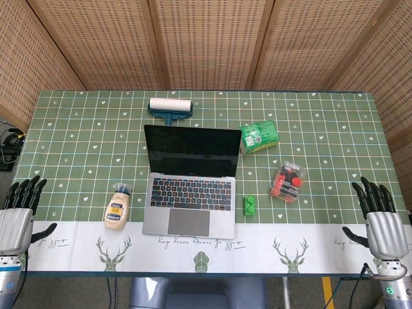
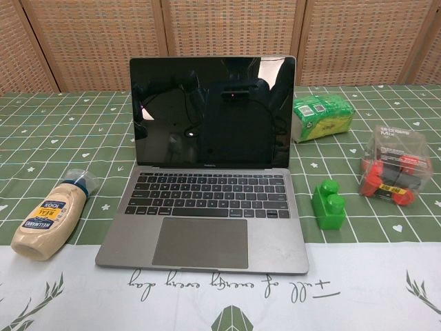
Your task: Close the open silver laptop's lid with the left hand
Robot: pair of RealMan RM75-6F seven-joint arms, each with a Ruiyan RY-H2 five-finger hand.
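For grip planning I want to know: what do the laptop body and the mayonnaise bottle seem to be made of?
The laptop body looks like matte silver-grey metal, probably aluminium: even, dull sheen; its screen is glossy, showing reflections. The mayonnaise bottle looks like smooth, slightly shiny plastic with a printed label and a bluish cap.

The mayonnaise bottle [image 2: 48,222] lying near the table's left edge reads "HELLMANN'S" and "REAL" on its label, while cursive lettering on the tablecloth's white front border [image 2: 358,276] reads "Full of energy every day" and small print on the clear box [image 2: 395,165] stays illegible.
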